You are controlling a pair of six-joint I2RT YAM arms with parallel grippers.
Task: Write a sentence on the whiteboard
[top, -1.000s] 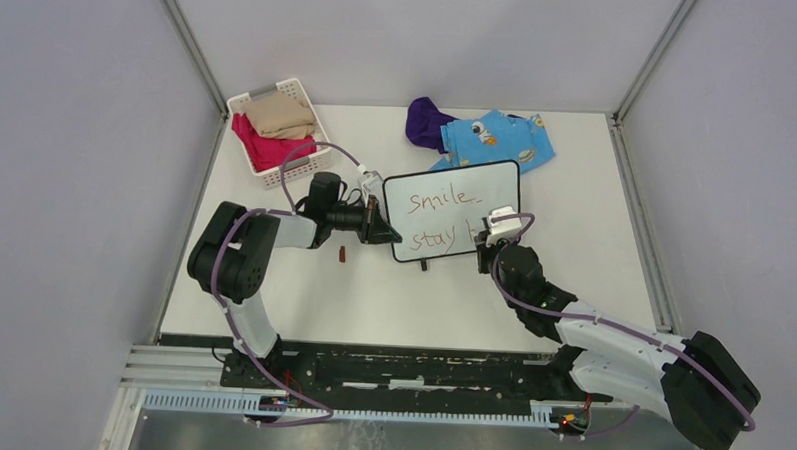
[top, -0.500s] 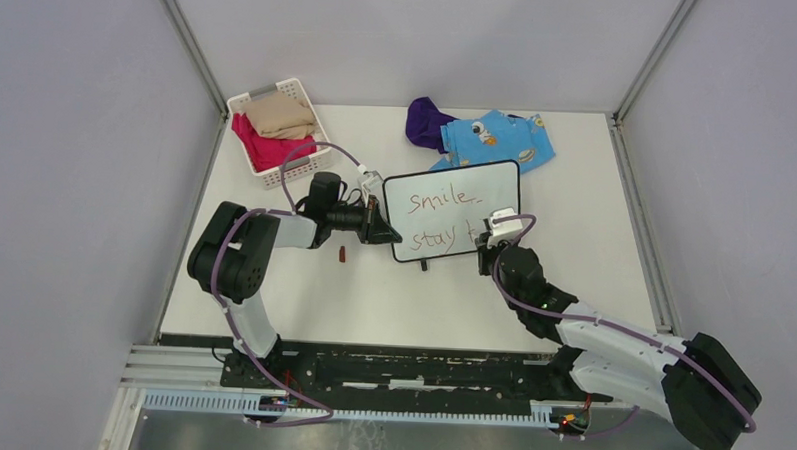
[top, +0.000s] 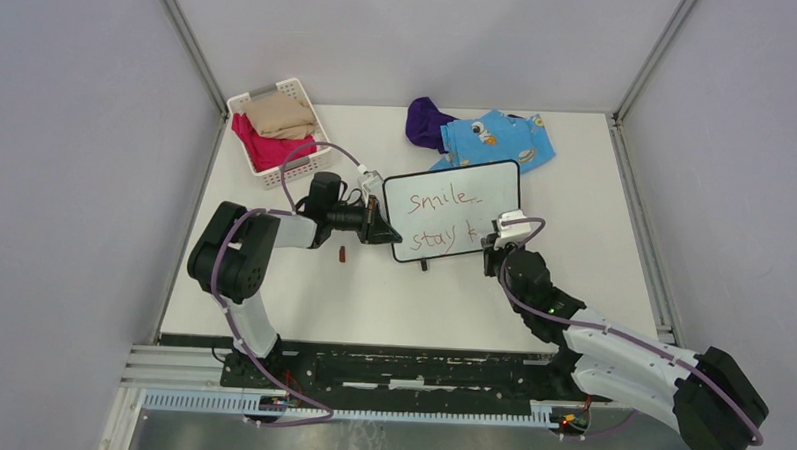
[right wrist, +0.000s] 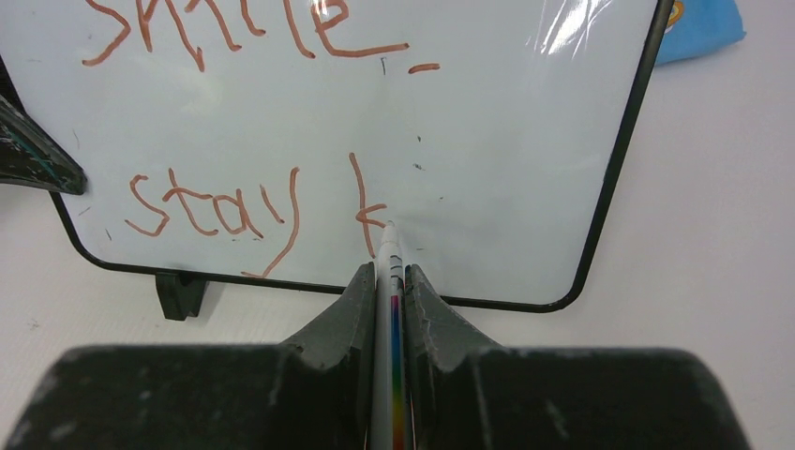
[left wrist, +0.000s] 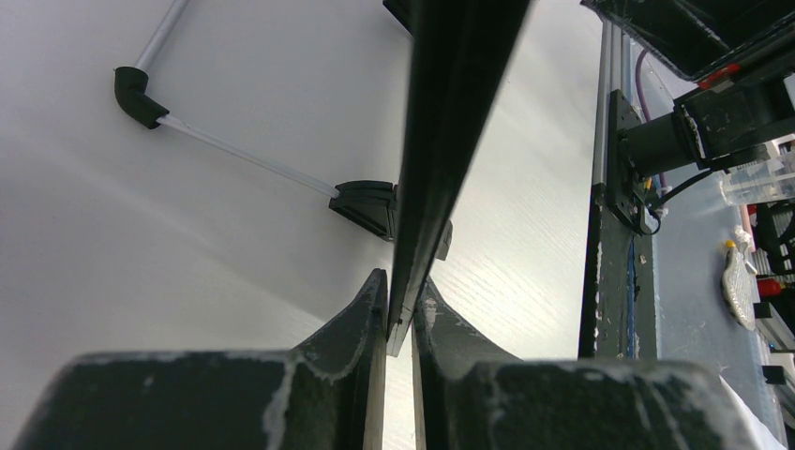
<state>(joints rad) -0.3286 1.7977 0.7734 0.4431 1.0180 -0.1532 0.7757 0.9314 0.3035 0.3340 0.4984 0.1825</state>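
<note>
The whiteboard (top: 455,209) stands near the middle of the desk (top: 392,295), a bit toward the far edge. The left gripper (left wrist: 400,300) is clamped on its left edge. The right gripper (right wrist: 389,272) is clamped on a pen (right wrist: 387,251). The pen tip touches the board. The red-brown words (top: 443,199) say "smile" and "stay k".

Top cam: fixed, high at the near edge, looks down on the whole bench (top: 392,295). Left wrist cam: very close, sights edge-on along the whiteboard (left wrist: 445,141) frame. Right wrist cam: close, faces its written side. All three share the whiteboard.
</note>
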